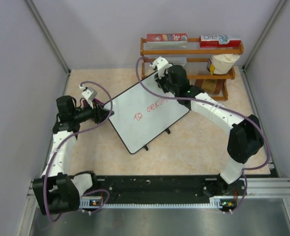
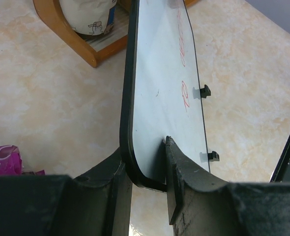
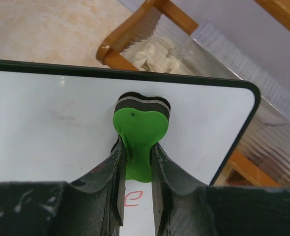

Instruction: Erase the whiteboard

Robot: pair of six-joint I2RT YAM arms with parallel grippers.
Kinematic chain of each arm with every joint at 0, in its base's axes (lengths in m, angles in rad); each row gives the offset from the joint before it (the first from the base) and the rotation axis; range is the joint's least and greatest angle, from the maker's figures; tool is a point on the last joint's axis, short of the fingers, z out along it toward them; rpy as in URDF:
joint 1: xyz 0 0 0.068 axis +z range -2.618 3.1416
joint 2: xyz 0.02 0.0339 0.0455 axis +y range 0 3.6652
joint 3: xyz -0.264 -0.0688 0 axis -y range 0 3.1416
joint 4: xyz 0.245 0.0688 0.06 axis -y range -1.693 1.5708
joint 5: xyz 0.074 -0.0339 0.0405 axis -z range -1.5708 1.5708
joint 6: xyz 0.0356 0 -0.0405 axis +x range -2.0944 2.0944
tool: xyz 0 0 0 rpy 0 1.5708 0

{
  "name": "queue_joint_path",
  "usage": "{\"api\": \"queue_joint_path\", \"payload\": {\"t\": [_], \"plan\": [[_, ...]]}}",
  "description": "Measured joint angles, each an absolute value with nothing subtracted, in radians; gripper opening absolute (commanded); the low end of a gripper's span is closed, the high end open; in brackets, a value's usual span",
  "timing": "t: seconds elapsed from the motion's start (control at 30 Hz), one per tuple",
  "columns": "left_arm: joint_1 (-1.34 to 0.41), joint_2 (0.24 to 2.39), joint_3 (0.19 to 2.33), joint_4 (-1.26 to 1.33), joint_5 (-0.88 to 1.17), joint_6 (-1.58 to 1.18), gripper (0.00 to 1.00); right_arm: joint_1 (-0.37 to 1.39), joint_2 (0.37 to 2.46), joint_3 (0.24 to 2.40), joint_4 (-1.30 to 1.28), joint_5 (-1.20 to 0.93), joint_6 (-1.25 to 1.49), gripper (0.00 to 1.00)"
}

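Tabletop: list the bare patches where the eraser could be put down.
Widest: table between the whiteboard and base rail. Also the far-left corner behind the left claw. Crowded: by the wooden rack, where the right claw holds the eraser.

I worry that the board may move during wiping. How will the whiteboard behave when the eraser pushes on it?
The whiteboard is probably stiff: its thin framed panel looks flat though the left claw pinches only one edge. Its glossy face likely lets the green eraser glide. Held at one end, it may pivot under pressure.
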State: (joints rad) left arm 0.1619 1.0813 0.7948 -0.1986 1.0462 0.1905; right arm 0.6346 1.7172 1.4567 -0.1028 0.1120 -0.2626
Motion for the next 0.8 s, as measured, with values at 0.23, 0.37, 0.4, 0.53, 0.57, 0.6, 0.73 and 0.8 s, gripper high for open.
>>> {"api": "queue_joint_path", "payload": {"t": [0.23, 0.37, 0.4, 0.53, 0.57, 0.6, 0.73, 0.8], "plan": [[0.161, 1.077, 0.795, -0.198, 1.054, 0.197, 0.00, 0.591, 1.724, 1.475, -0.105, 0.131, -0.277, 0.00], [0.160, 1.076, 0.795, -0.200, 1.053, 0.197, 0.00, 0.591, 1.739, 1.510, -0.123, 0.118, -0.276, 0.00], [0.160, 1.076, 0.795, -0.200, 1.053, 0.197, 0.00, 0.591, 1.743, 1.522, -0.129, 0.111, -0.274, 0.00], [0.160, 1.076, 0.795, -0.200, 1.054, 0.197, 0.00, 0.593, 1.750, 1.551, -0.151, 0.084, -0.257, 0.00], [0.160, 1.076, 0.795, -0.200, 1.054, 0.198, 0.00, 0.594, 1.752, 1.556, -0.157, 0.078, -0.254, 0.00], [0.160, 1.076, 0.795, -0.200, 1.054, 0.198, 0.00, 0.598, 1.752, 1.560, -0.162, 0.074, -0.251, 0.00], [0.160, 1.076, 0.795, -0.202, 1.053, 0.197, 0.00, 0.622, 1.753, 1.560, -0.172, 0.066, -0.249, 0.00], [0.160, 1.076, 0.795, -0.202, 1.050, 0.197, 0.00, 0.642, 1.754, 1.560, -0.174, 0.066, -0.249, 0.00]]}}
